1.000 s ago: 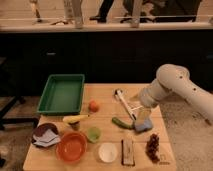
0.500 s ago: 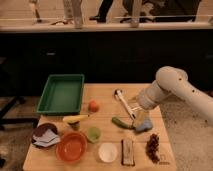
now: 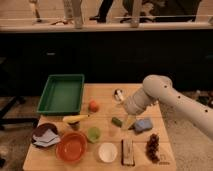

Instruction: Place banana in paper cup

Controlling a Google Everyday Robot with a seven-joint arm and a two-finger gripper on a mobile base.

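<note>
Banana (image 3: 76,118): unmoved, lying just in front of tray (image 3: 60,95), behind bowl (image 3: 71,148). Cup (image 3: 107,151): at front edge, nothing yellow inside. Gripper (image 3: 129,121): edged slightly lower at right side, beside green vegetable (image 3: 117,121), well apart from both; grip state impossible to tell. Pickup judged not yet begun.

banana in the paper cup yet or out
Out: the banana lies on the table, apart from the paper cup. The gripper hangs right of both.
</note>
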